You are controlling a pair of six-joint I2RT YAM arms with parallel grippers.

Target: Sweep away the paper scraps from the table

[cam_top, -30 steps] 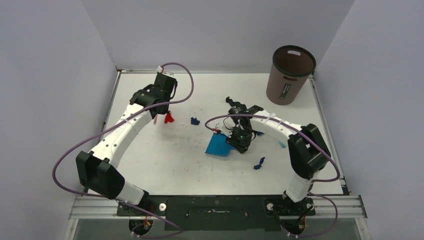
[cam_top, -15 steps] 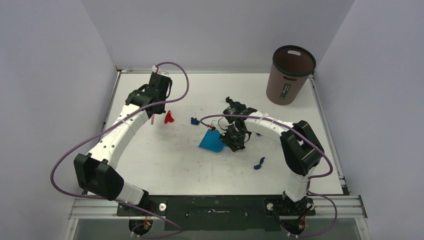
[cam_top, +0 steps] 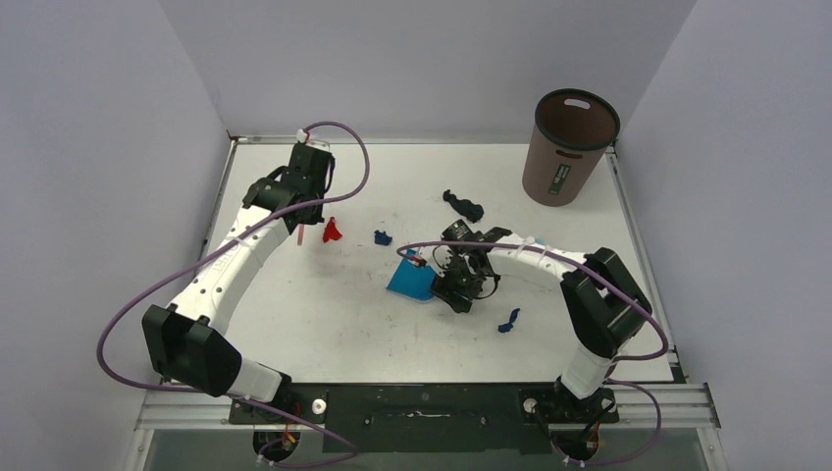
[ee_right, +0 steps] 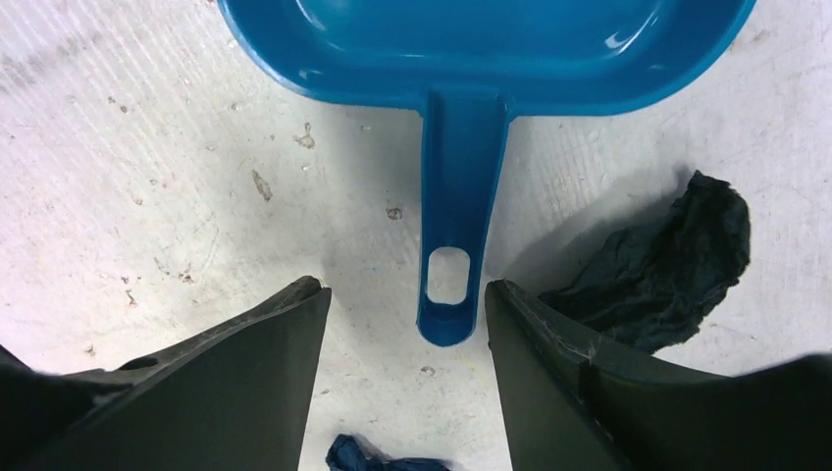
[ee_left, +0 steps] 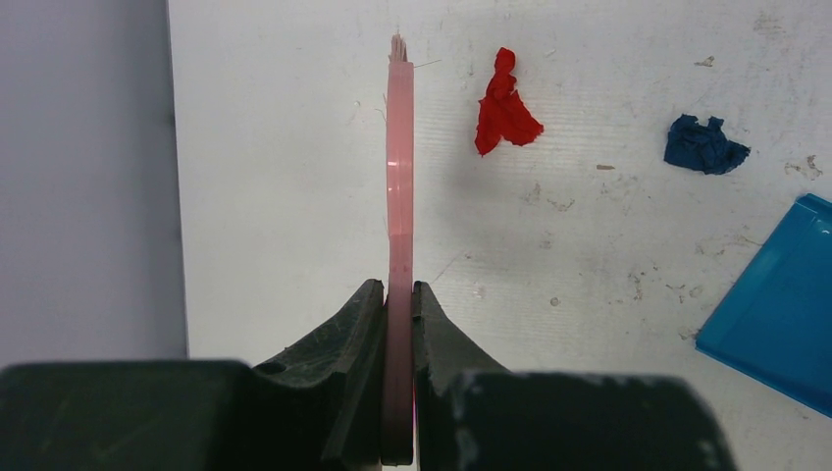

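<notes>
My left gripper [cam_top: 299, 218] is shut on the pink hand brush [ee_left: 398, 186], which is seen edge-on with its bristles pointing away. A red scrap [cam_top: 332, 231] [ee_left: 504, 106] and a dark blue scrap [cam_top: 382, 236] [ee_left: 704, 145] lie on the white table [cam_top: 324, 324] just right of the brush. My right gripper [cam_top: 457, 291] [ee_right: 404, 291] is open. The handle end of the blue dustpan [cam_top: 412, 280] [ee_right: 456, 196] lies between its fingers, untouched. A dark scrap [ee_right: 667, 270] lies beside the right finger. A blue scrap [cam_top: 507, 321] [ee_right: 383, 457] lies near the gripper. A black scrap [cam_top: 463, 205] lies farther back.
A brown waste bin [cam_top: 569, 147] stands at the table's back right corner. Grey-lilac walls close in the left, back and right sides. The dustpan's corner shows at the right edge of the left wrist view [ee_left: 785, 319].
The dustpan has slid left and the right gripper has drawn back toward the near side, uncovering the black scrap. The left gripper with the brush has shifted slightly left.
</notes>
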